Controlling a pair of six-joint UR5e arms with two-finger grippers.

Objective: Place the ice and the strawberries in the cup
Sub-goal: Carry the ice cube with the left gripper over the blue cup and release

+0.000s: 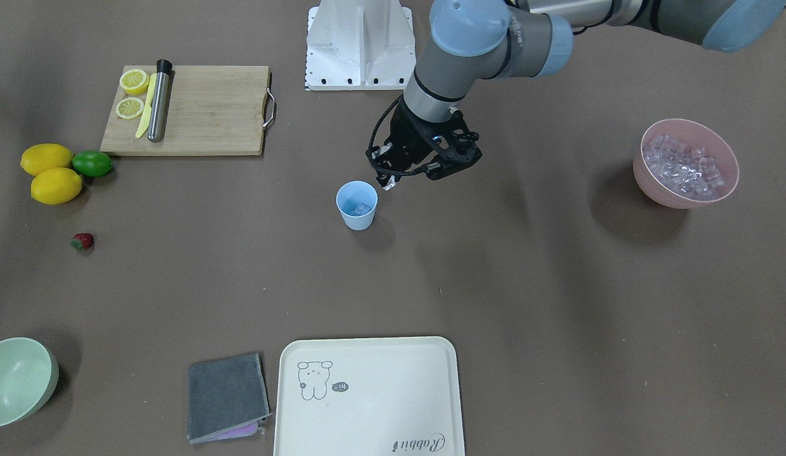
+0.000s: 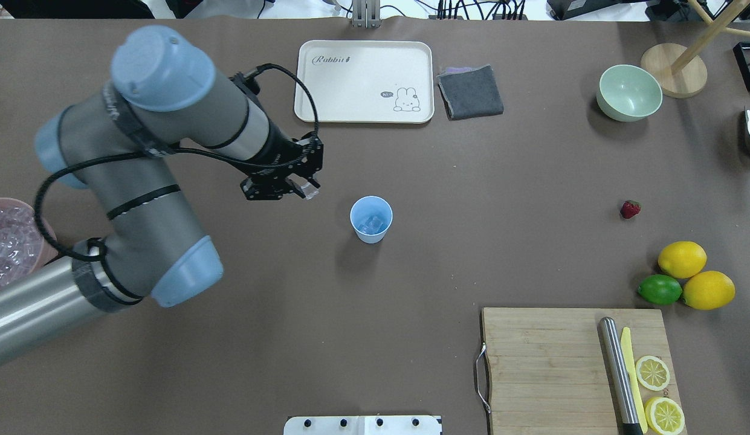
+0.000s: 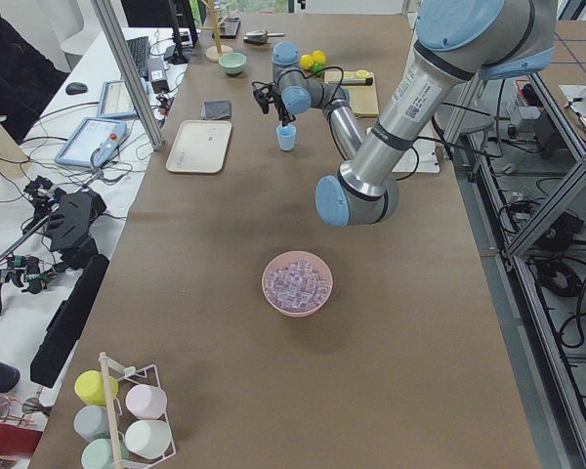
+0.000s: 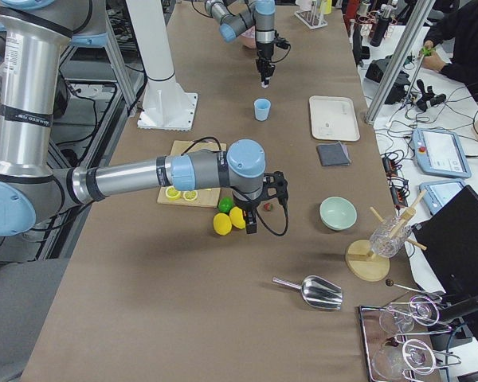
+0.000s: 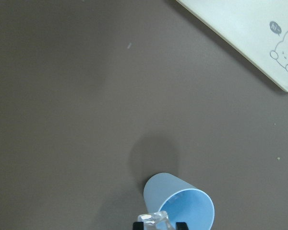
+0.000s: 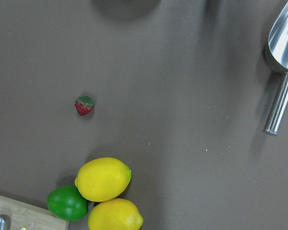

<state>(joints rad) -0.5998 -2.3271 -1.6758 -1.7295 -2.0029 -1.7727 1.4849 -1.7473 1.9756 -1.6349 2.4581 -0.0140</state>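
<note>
The light blue cup [image 1: 356, 206] stands mid-table with a few ice cubes [image 2: 373, 225] inside. My left gripper [image 2: 307, 191] is shut on one clear ice cube [image 1: 389, 182], held just above and beside the cup's rim; the cube also shows in the left wrist view [image 5: 153, 220] over the cup [image 5: 180, 206]. More ice [image 1: 684, 168] fills the pink bowl [image 1: 659, 196]. The strawberry [image 2: 630, 209] lies on the table and shows in the right wrist view [image 6: 84, 105]. My right gripper [image 4: 252, 228] hovers above it; it is open.
Two lemons [image 2: 682, 258] and a lime [image 2: 659, 289] lie near the strawberry. A cutting board [image 2: 550, 362] carries lemon halves, a knife and a steel muddler. A cream tray [image 2: 362, 81], grey cloth [image 2: 470, 92], pale green bowl [image 2: 630, 92] and metal scoop [image 6: 283, 33] are around.
</note>
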